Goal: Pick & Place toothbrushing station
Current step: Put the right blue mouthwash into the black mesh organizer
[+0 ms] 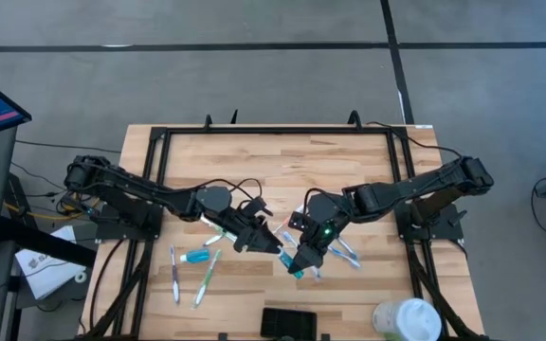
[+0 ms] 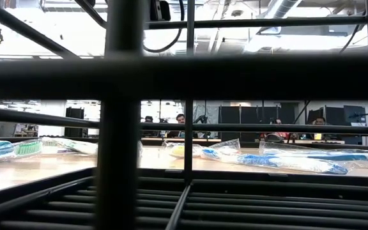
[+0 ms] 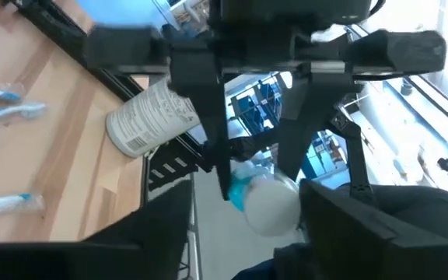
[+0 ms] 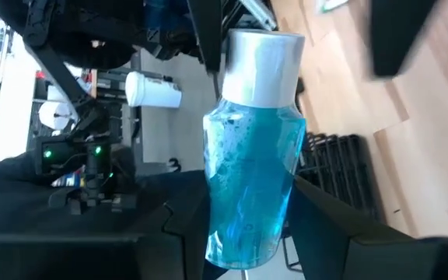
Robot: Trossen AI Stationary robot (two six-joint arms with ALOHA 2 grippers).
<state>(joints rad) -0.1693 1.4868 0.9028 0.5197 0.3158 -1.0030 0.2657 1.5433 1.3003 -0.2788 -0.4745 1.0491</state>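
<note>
The toothbrushing station (image 1: 292, 323) sits at the near edge of the counter (image 1: 349, 161), with nothing on it that the high view shows, so the placing is not yet done. Just beyond the station, the 2 arms meet over 1 blue mouthwash bottle (image 4: 251, 163), held in the air. The right pincer (image 1: 300, 265) looks clenched on the bottle's body. The left pincer (image 1: 263, 242) straddles the white cap, and I cannot tell whether it is clamped or only flanking it. This reads as a handover or a regrasp. The next move calls for 1 pincer to take a firm hold before the other lets go, then to carry the bottle down to the station. Right of the station stands 1 white round container (image 1: 408, 319). Toothbrushes lie loose to the left of it, at least 5 of them.
</note>
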